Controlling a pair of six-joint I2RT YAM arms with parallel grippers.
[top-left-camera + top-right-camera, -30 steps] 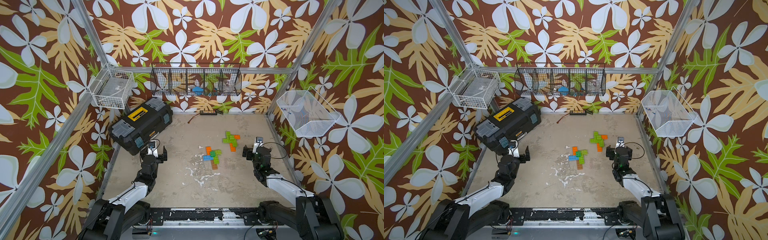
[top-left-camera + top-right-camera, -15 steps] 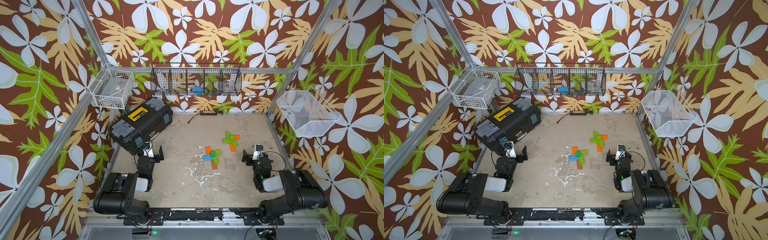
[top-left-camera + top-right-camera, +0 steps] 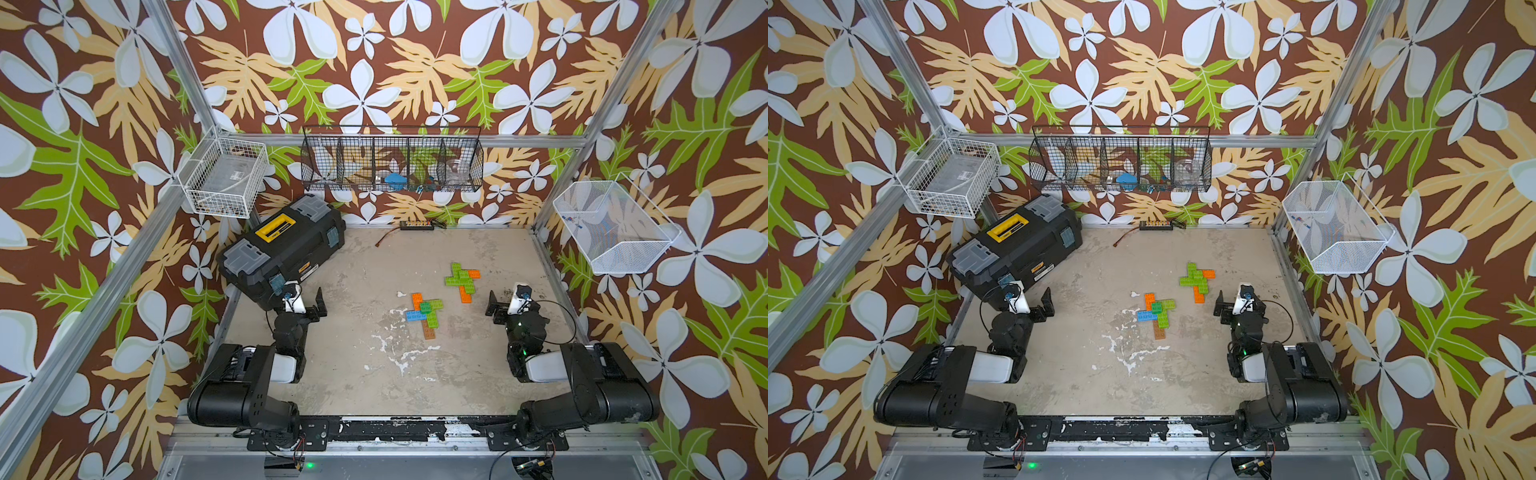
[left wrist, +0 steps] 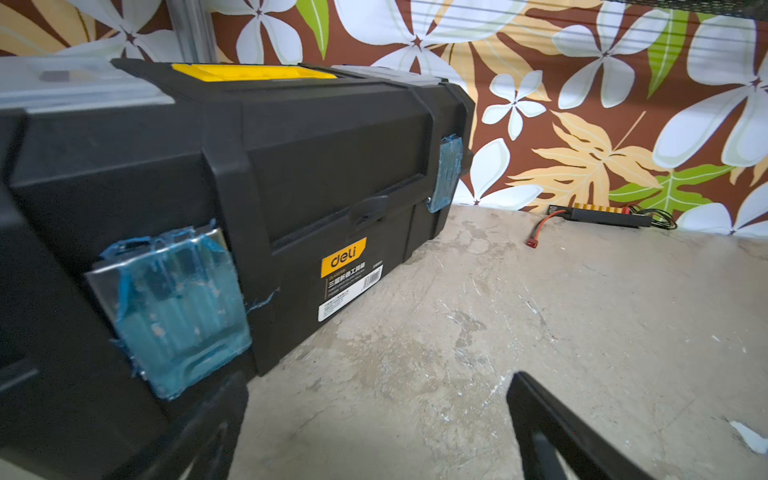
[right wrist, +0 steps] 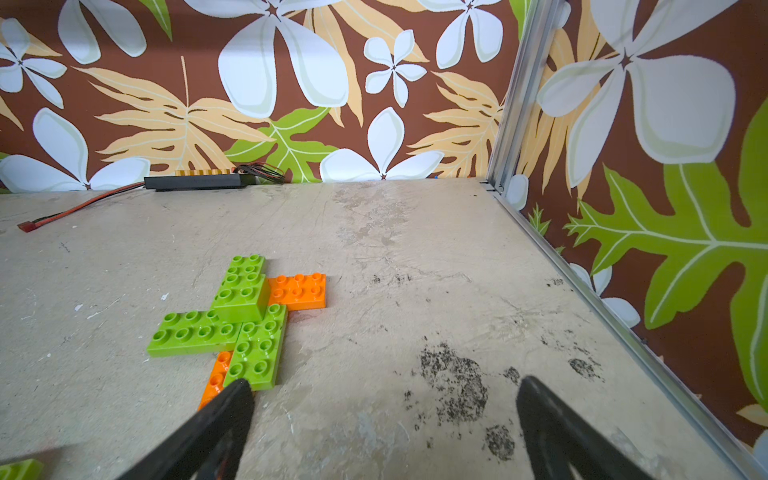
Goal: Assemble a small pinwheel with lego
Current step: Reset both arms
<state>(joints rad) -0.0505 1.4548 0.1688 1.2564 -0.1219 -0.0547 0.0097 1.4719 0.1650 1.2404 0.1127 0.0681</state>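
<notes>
Two flat lego clusters lie on the table. The far one is lime green and orange (image 3: 461, 277) (image 3: 1196, 278) (image 5: 245, 320). The nearer one (image 3: 424, 311) (image 3: 1156, 311) joins orange, blue, dark green, lime and tan-brown bricks. My left gripper (image 3: 305, 305) (image 3: 1034, 305) (image 4: 378, 399) stands open and empty beside the toolbox, well left of both clusters. My right gripper (image 3: 509, 309) (image 3: 1235, 309) (image 5: 384, 386) is open and empty over bare table, just right of the far cluster. One of its fingers (image 5: 232, 407) covers the tip of an orange brick in the right wrist view.
A black toolbox (image 3: 286, 245) (image 4: 249, 187) with a yellow handle sits at the back left. A black strip with a red cable (image 3: 417, 225) (image 5: 195, 181) lies along the back wall. Wire baskets hang left (image 3: 226, 183), at the back (image 3: 392, 164) and right (image 3: 611, 226).
Both arms have folded back toward the table's front edge, and the grippers have drawn slightly back from the lego. Both grippers stay open. The lego has not moved.
</notes>
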